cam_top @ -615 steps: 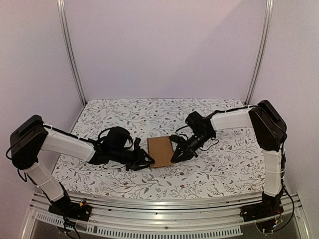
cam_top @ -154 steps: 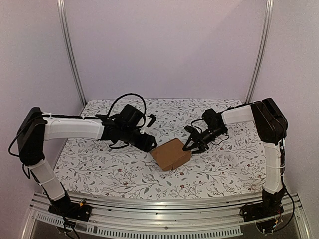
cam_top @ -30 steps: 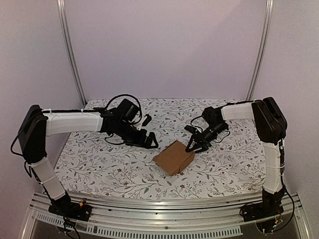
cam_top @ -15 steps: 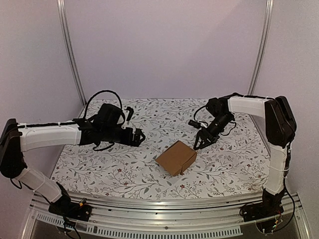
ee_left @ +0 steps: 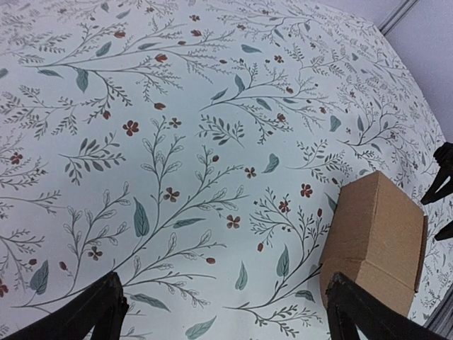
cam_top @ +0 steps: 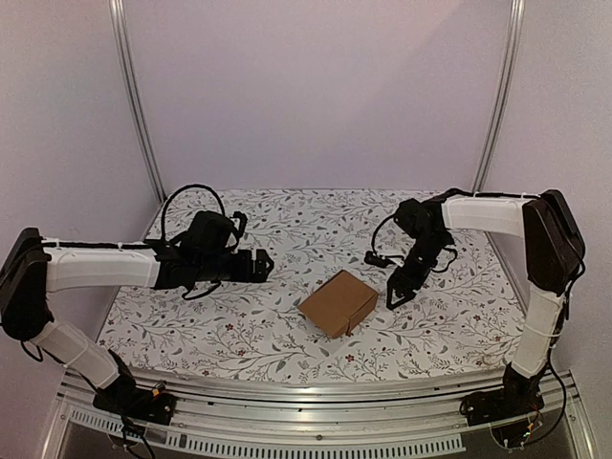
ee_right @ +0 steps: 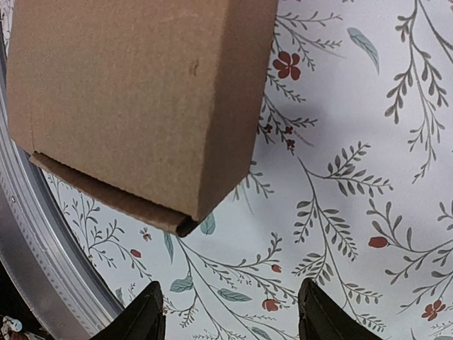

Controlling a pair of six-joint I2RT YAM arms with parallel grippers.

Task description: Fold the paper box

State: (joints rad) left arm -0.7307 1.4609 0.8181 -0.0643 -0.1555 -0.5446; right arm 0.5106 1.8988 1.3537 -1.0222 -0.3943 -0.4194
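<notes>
The paper box (cam_top: pixel 337 302) is plain brown cardboard with no print, folded up into a low, closed, squarish shape. It lies on the counter (cam_top: pixel 287 215) near the middle, a little toward the near edge, and is turned so its corners point at the sides. In the right wrist view one side ends in a tucked flap whose lip stands slightly off the wall at a corner, leaving a thin dark gap. Nothing touches it.

The left arm (cam_top: pixel 100 268) lies low and stretched out from the left, its white link almost level. The left tool (cam_top: pixel 262 265) points right toward the box and stops well short of it; its fingers are spread wide with only patterned cloth between them. A black cable (cam_top: pixel 182 196) loops above its wrist. The right arm (cam_top: pixel 483 212) rises at the right edge, reaches left from a high elbow and bends down at the wrist. The right tool (cam_top: pixel 394 292) hangs just beside the box's right side, its jaws moderately apart and holding nothing.

The counter wears a white cloth printed with grey-green sprigs and small red flowers. Pale lilac walls (cam_top: pixel 316 86) close the space behind, with slanting metal posts (cam_top: pixel 134 105) at both sides and a metal rail (cam_top: pixel 316 406) along the near edge.
</notes>
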